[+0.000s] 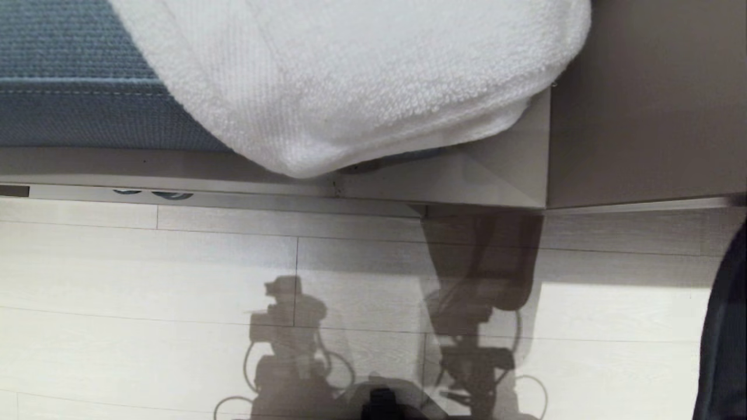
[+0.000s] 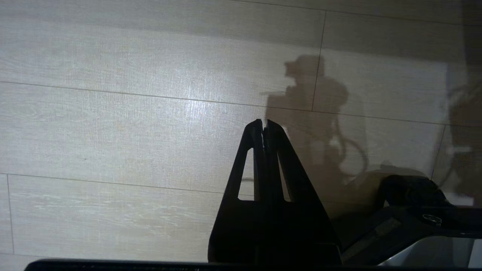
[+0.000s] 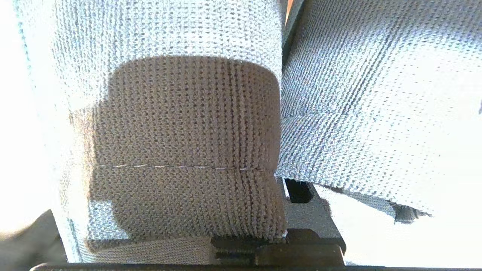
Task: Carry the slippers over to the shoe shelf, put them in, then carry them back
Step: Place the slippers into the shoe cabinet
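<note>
The left hand (image 2: 264, 126), black and wedge-shaped, hangs over a pale wood-plank floor (image 2: 113, 131) with its two fingers pressed together and nothing between them; the robot's shadow falls across the planks just beside it. In the head view the same floor (image 1: 146, 280) runs up to a low grey-beige plinth (image 1: 467, 181). The plinth carries a blue-grey woven upholstered cushion (image 1: 70, 87) with a stitched seam along its front. A thick white terry towel (image 1: 350, 76) drapes over the cushion's corner and hangs down past the plinth's top edge. To the right of it stands a flat grey-brown panel (image 1: 648, 99). The right hand (image 3: 295, 195) is closed, and only its dark tips and base show, tight against grey-blue knitted fabric (image 3: 180, 124) that fills the right wrist view in two rounded pieces with a narrow gap between them. The nearer piece is partly in shadow and crossed by a thin stitch line. This fabric belongs to the slippers, and the right hand pinches it.
</note>
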